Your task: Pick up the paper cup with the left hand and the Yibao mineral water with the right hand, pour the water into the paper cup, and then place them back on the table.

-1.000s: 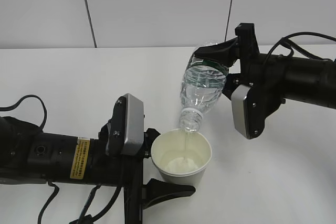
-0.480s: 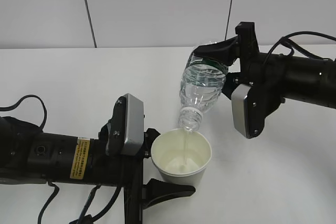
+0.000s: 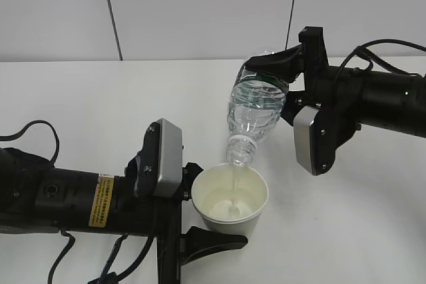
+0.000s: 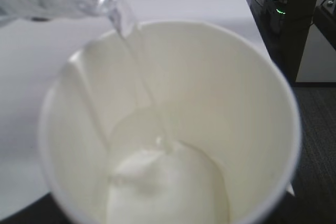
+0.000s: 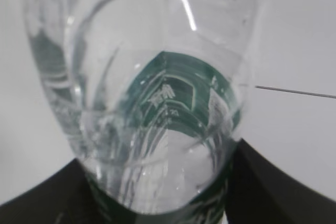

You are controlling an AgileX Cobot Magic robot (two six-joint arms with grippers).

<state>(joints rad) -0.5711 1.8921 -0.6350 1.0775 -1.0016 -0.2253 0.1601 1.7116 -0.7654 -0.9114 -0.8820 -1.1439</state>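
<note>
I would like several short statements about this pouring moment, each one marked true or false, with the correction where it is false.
1. The Yibao mineral water is tilted with its mouth down over the paper cup. True.
2. The paper cup is completely dry inside. False: water is already pooled at its bottom, and a thin stream is falling in.
3. The right hand grips the bottle near its base end. True.
4. The bottle has its cap on. False: the mouth is open and water runs out.
5. The left hand is away from the cup. False: its fingers sit on both sides of the cup.
</note>
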